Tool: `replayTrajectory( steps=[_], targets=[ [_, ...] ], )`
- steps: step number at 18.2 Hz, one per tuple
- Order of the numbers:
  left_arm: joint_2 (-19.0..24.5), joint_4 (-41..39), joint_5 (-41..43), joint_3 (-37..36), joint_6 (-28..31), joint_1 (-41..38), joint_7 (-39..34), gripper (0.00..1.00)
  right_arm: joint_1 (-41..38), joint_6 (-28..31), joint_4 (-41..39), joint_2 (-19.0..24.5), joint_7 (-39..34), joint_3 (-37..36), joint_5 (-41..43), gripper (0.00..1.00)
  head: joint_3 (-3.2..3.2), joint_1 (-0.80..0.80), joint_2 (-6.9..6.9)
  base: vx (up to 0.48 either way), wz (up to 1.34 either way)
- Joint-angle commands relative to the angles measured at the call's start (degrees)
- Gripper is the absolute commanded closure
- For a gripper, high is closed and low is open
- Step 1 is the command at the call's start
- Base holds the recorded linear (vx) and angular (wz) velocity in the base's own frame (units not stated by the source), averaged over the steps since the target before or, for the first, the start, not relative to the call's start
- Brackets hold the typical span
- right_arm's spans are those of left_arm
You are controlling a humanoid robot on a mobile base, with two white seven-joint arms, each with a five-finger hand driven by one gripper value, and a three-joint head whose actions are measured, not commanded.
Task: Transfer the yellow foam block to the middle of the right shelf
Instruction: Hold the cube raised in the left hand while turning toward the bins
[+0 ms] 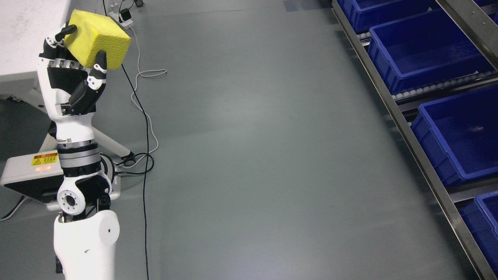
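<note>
The yellow foam block is held up at the upper left of the head view, above the floor. My left hand is shut on it, with the thumb on its near face and the fingers on its far left side. The white left arm rises from the lower left. The right shelf runs down the right edge as a metal rack with blue bins; its middle bin is open and looks empty. The block is far left of the shelf. My right arm is out of view.
A white table top lies at the upper left. Black and white cables and a power strip lie on the grey floor near my arm. More blue bins sit on the rack above and below the middle one.
</note>
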State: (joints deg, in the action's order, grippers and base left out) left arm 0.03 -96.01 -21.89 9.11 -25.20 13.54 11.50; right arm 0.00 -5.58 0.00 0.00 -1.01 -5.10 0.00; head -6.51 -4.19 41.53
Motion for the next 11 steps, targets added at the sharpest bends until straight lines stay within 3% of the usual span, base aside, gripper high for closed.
replayTrajectory(
  steps=[1,11],
  targets=[
    [1.0,0.0,0.0,-1.0,-0.7,-0.8,0.0,0.7,0.1,0.0,-1.0,-1.0,0.0,0.0,0.0,0.0,0.0,0.0,0.0,0.31,-0.23],
    [1.0,0.6,0.0,-3.7,-2.0,-0.8,-0.3,0.7,0.1,0.0,-1.0,-1.0,0.0,0.0,0.0,0.0,0.0,0.0,0.0,0.356,-0.3]
  ],
)
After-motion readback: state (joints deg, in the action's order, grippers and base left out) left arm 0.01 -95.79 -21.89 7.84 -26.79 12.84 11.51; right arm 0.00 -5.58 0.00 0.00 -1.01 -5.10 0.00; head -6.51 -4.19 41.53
